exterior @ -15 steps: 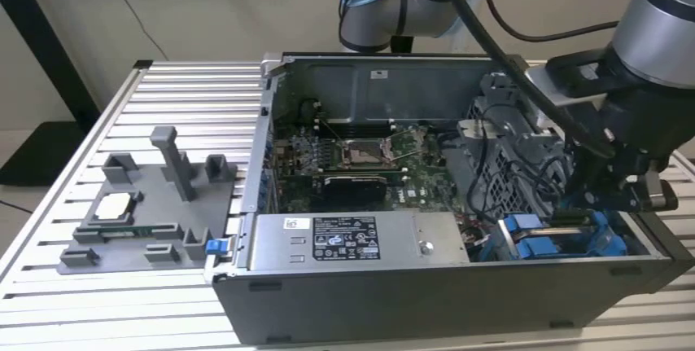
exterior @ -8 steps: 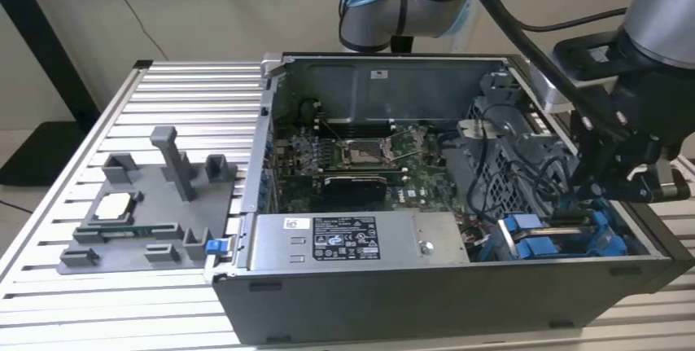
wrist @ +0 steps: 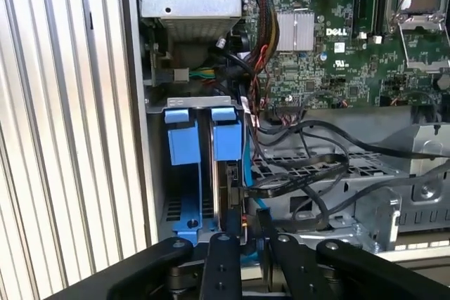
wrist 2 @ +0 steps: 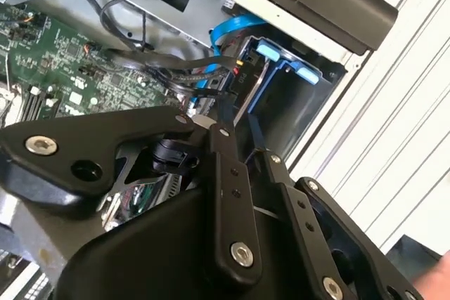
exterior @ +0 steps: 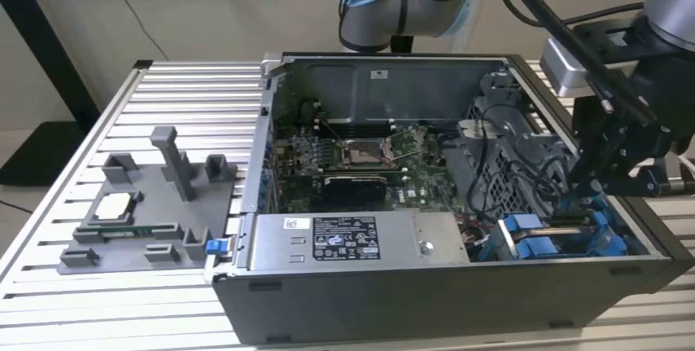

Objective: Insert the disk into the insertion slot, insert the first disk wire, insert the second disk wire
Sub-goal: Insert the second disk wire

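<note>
Claw sits right at the drive cage, fingers open by the looks of it.

The disk is already seated in the insertion slot in its blue carrier. You're dealing with a floppy cable, so hold it by the stiff plug, and gently.

Even indoor light, no hard shadows.
You get pale glare on the slatted aluminium table in both wrist views; the exterior view is softer, darkest lower centre.
</note>
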`<state>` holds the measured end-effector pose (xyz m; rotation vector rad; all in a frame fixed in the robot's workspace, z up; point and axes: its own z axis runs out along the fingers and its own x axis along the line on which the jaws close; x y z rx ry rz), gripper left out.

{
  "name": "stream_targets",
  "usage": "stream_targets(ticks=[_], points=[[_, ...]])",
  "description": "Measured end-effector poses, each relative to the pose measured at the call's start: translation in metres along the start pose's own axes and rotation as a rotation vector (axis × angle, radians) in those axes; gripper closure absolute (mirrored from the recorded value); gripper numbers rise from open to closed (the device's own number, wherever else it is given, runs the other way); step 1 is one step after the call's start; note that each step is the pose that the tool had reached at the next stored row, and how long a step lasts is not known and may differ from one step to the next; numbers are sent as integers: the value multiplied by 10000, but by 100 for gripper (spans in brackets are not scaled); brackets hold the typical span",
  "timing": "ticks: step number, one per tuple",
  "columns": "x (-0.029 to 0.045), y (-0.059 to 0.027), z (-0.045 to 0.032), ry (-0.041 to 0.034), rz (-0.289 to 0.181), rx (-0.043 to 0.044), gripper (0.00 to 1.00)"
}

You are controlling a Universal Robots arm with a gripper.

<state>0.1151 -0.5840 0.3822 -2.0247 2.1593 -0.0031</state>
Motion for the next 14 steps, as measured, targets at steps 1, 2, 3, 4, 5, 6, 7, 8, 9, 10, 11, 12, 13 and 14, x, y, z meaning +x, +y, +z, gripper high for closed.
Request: stream_targets(ticks=[1, 2, 3, 4, 5, 6, 7, 8, 9, 10, 11, 12, 13, 14], points=[[-2, -19, -4, 7, 13, -108, 0], [-4, -34, -8, 15, 26, -211, 0], [-5, -43, -11, 23, 35, -287, 0], [-6, -46, -11, 23, 38, -311, 0], [-5, -44, -11, 23, 41, -326, 0], [-5, -45, -10, 23, 44, -339, 0], [-5, -45, -10, 25, 44, -353, 0], [-5, -46, -10, 26, 45, -367, 0], [-5, -45, -10, 27, 47, -381, 0], [-5, -45, -10, 27, 49, -394, 0], [-5, -46, -10, 29, 50, -408, 0], [-5, -46, -10, 30, 52, -422, 0], [-5, -45, -10, 31, 54, -436, 0], [-5, -45, -10, 32, 55, -450, 0]])
